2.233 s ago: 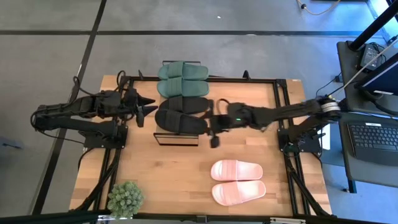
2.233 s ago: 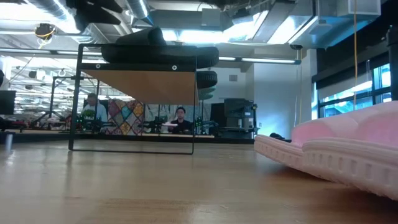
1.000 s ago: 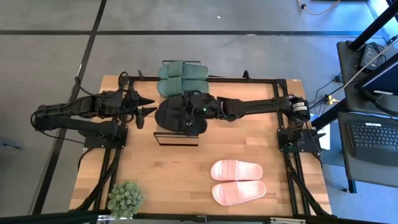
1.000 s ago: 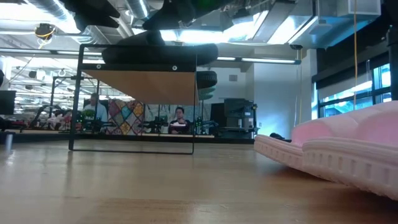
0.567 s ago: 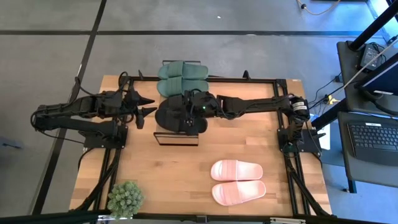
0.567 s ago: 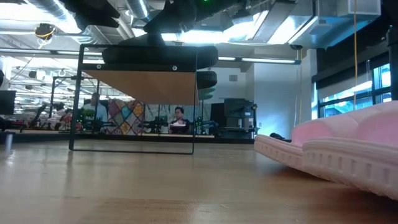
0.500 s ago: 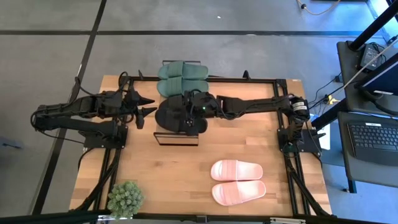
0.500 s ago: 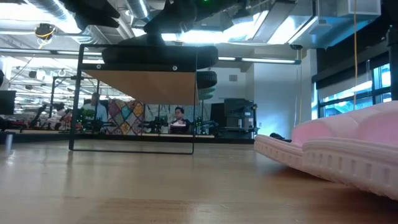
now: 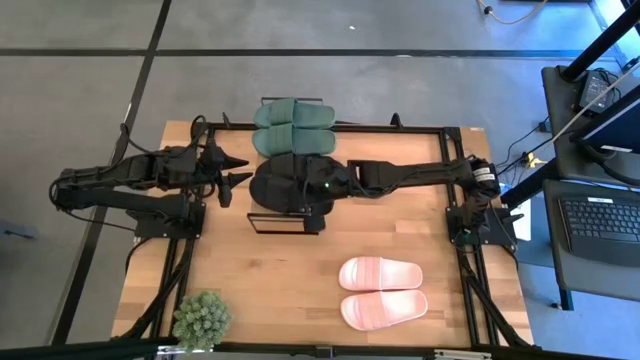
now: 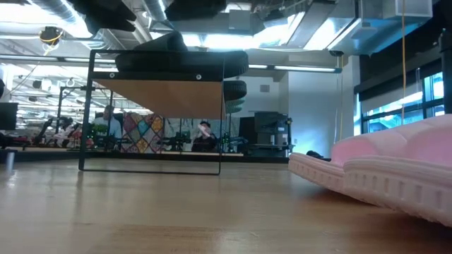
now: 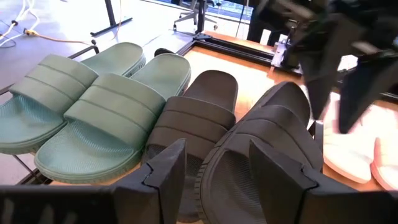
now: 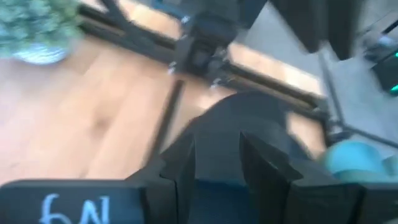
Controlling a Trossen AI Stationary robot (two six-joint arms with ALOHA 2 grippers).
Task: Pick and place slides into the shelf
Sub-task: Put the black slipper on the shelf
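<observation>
While the pink slides [image 9: 382, 292] lie unplaced at five o'clock on the surface [image 9: 400, 215], the right gripper [image 9: 305, 190] hovers at centre over the black slides [image 9: 285, 185] atop the shelf [image 9: 283, 222], fingers parted with nothing visibly between them. At nine o'clock the left gripper [image 9: 233, 170] waits, unclenched and empty; at twelve o'clock rest the green slides [image 9: 292, 127]. Good practice, judged: lift straight clear before swinging, so the stacked pair stays square.

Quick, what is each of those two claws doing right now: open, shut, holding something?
Left gripper: open, empty, beside the black rubber slide sandals.
Right gripper: over a black slide sandal; partly open.
</observation>
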